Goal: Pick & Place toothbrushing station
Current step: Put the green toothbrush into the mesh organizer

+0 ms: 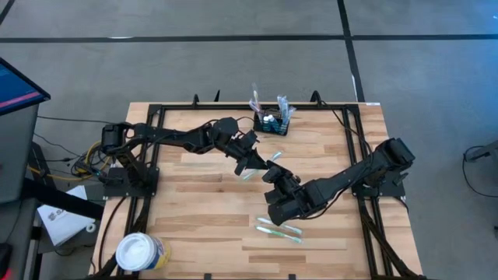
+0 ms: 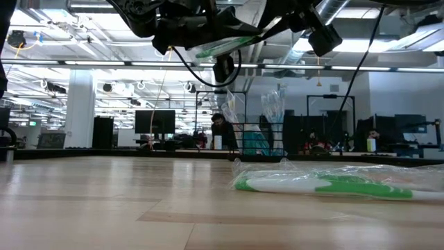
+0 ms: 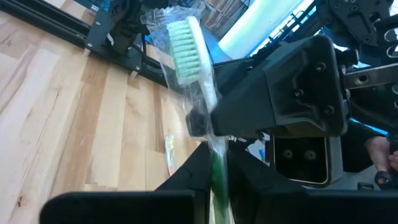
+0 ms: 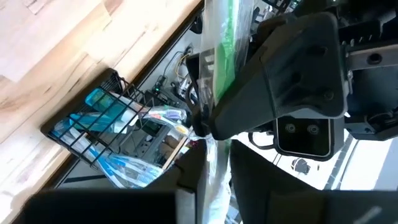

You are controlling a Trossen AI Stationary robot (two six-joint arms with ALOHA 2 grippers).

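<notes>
both jaws on one wrapped toothbrush (image 3: 205, 93), two lying loose

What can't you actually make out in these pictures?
- Low view: the arms' upper parts, cut off by the top edge.
- High view: what stands in the black caddy, too small.
- Left wrist view: the wrapped green toothbrush's handle end, hidden between that tool's dark fingers.

A: What's on the worktop (image 1: 194, 210)?
B: Wood planks. Toothbrushing station (image 1: 275, 122) at far edge, wrapped toothbrushes (image 1: 278, 229) near front-centre, white tub (image 1: 141, 252) at front-left corner.
</notes>
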